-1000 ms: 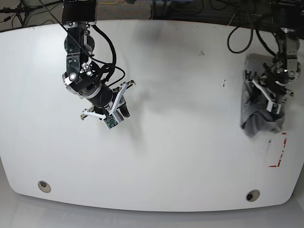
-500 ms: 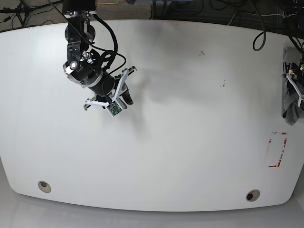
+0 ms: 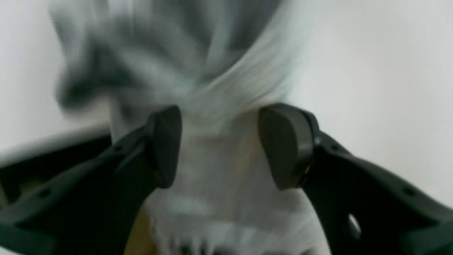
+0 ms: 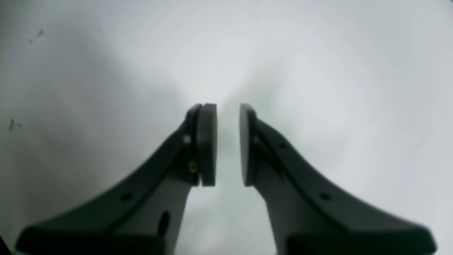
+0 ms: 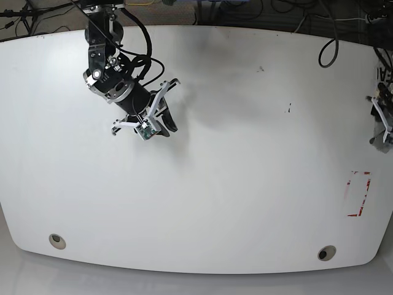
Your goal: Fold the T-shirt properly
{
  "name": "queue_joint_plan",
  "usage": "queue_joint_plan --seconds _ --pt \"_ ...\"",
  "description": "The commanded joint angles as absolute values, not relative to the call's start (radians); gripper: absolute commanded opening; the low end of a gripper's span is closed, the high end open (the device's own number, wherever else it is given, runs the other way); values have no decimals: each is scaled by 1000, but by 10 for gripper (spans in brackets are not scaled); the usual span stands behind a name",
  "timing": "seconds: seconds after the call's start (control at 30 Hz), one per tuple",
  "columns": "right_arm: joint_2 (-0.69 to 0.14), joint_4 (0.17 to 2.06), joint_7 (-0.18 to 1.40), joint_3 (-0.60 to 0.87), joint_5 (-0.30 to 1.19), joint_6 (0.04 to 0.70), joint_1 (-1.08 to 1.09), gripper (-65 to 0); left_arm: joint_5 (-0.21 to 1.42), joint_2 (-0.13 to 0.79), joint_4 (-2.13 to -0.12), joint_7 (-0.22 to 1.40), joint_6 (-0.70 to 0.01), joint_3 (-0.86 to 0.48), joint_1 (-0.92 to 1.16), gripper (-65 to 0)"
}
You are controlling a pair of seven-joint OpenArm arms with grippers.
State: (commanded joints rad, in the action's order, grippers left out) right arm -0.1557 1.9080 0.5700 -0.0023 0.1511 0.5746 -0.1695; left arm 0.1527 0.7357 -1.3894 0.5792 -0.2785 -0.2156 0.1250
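Note:
The T-shirt (image 3: 219, 88) fills the left wrist view as blurred light grey cloth, bunched between the two dark pads. My left gripper (image 3: 224, 141) is open over it. In the base view that gripper (image 5: 385, 120) sits at the far right edge of the table. Only a sliver of T-shirt (image 5: 389, 75) with black lettering shows there; the rest is out of frame. My right gripper (image 5: 164, 125) hangs over the table's back left part. In its wrist view the right gripper (image 4: 227, 141) is shut to a narrow slit, with nothing between the pads but bare white table.
The white table (image 5: 245, 184) has a red tape mark (image 5: 359, 194) near the right edge. Two round holes (image 5: 56, 241) (image 5: 326, 252) sit near the front edge. Black cables (image 5: 245, 12) run along the back edge.
The left arm has dragged the T-shirt right, from well inside the table to its right edge and mostly out of the base view. The right arm has drifted back and a little right.

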Motion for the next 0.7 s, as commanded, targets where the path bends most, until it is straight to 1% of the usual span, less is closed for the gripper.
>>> queue_joint_plan --seconds 0.17,0.3,0.33,0.47,0.6,0.7 --pt "-168 1880 484 27 124 578 -180 -549 153 667 -1497 572 -278 -277 124 -290" --pt "-166 1879 404 113 127 578 -226 -549 151 565 -1629 529 -277 -314 131 -290" --pt "-166 1877 392 122 127 578 -231 -549 150 555 -1643 516 -277 -315 133 -290" --pt "-165 1860 278 180 127 578 -291 -549 76 430 -1751 389 -274 -320 213 -290" --pt "-165 1837 174 225 127 578 -344 -549 -2 303 -1821 266 -274 -320 266 -290" --pt "-165 1836 102 271 127 578 -420 -549 -54 214 -1873 176 -274 -320 344 -290"
